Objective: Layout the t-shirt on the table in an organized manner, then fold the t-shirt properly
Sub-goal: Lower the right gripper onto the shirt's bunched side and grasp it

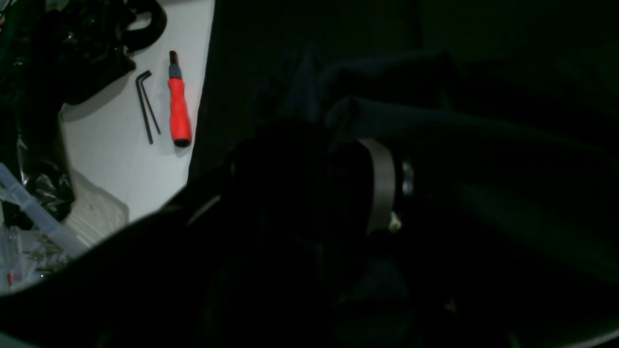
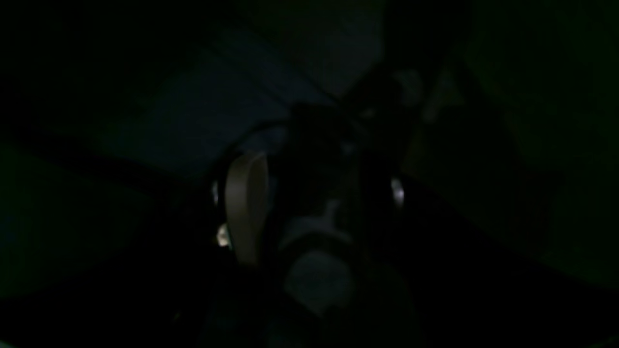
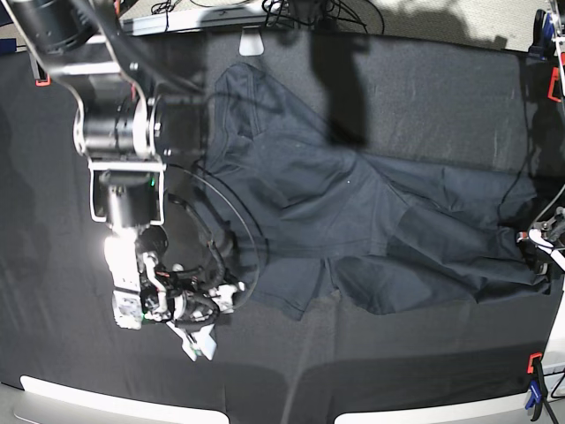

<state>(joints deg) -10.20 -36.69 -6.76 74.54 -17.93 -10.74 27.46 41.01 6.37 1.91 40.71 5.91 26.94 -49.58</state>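
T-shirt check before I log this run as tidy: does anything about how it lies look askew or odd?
Yes. The t-shirt lies crumpled and slanted across the table, with deep folds through its middle and its lower edge bunched, not spread flat. Nothing looks torn or spilled.

One t-shirt [image 3: 353, 212]; one screwdriver [image 1: 179, 108]; two hex keys [image 1: 146, 104].
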